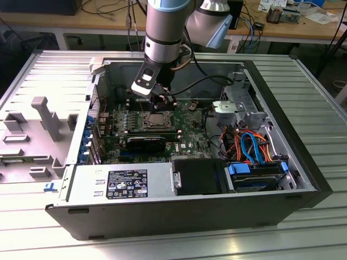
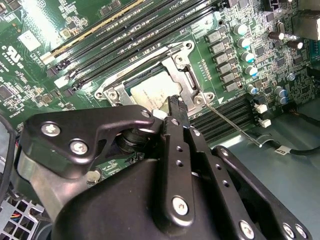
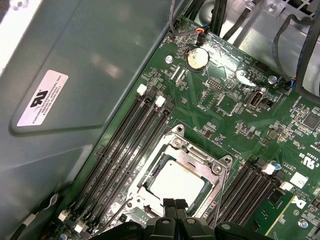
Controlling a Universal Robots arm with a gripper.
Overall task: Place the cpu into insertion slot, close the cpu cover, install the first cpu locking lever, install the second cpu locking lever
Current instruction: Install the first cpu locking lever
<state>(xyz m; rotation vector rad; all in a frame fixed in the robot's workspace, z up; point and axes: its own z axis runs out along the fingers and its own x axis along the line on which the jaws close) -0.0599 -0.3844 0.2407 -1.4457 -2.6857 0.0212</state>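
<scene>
We see the end effector [image 3: 175,203] pressed together by the cpu [image 3: 176,182] — case [image 1: 162,216] on ribbed grey table [image 1: 314,86], wooden desk [image 1: 303,30] behind.

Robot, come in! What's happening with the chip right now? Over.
Gripper shut, low at the cpu edge. Chip seated, cpu cover down around it. Nothing in the way.

An electronics lab: an opened computer case [image 1: 162,214] lies on a ribbed metal desk [image 1: 314,97], a cable-strewn wooden desk [image 1: 54,21] behind it.

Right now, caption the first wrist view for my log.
Gripper beside the cpu, which sits framed by the cpu cover.
</scene>
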